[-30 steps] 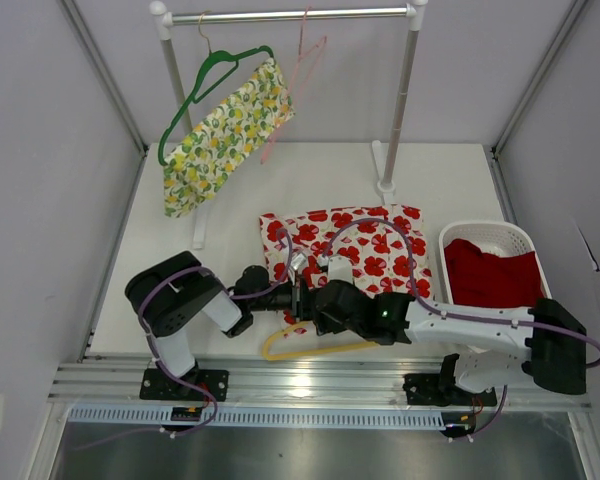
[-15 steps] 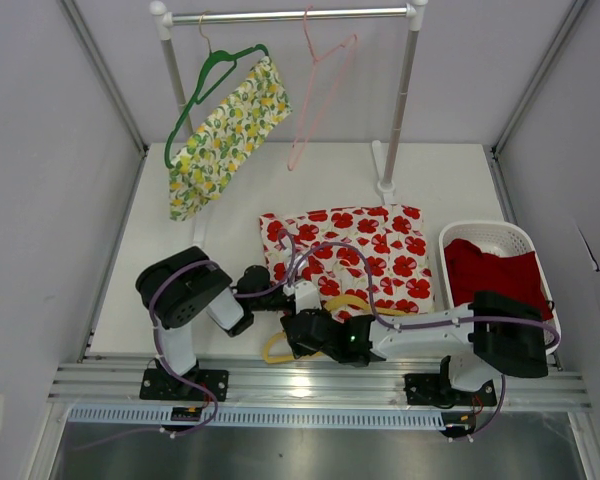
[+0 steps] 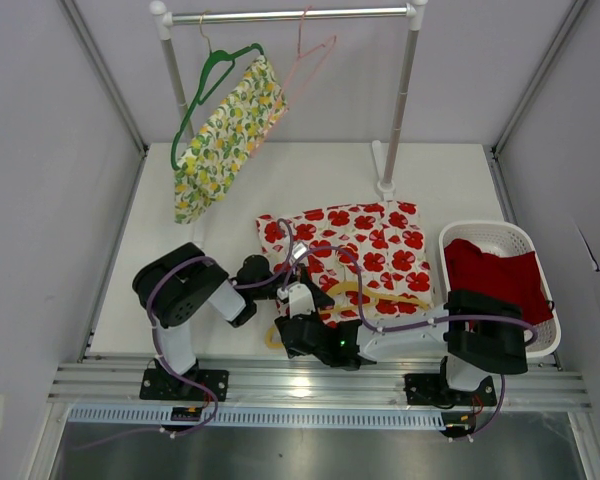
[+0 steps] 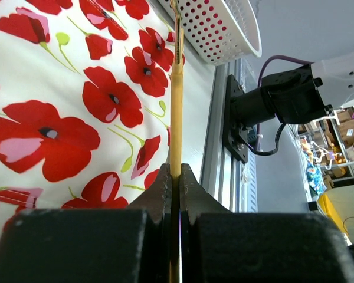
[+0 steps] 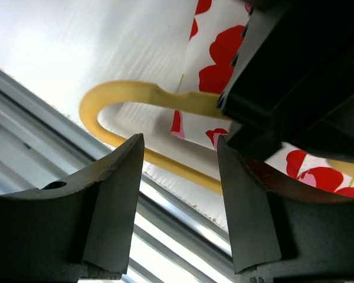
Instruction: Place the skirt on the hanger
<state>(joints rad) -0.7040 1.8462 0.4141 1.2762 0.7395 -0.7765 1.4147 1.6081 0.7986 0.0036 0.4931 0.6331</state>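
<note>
Left gripper (image 4: 176,177) pinches the yellow hanger (image 4: 176,118), which lies lengthwise over the poppy skirt (image 3: 380,235); right gripper (image 5: 178,165), spread, hovers at its curved end.

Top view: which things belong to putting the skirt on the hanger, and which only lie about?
Job: poppy skirt, yellow hanger, left gripper shut on it, open right gripper.
Lying about: white basket, red cloth, green hanger, lemon-print garment, pink hanger, rail.
</note>
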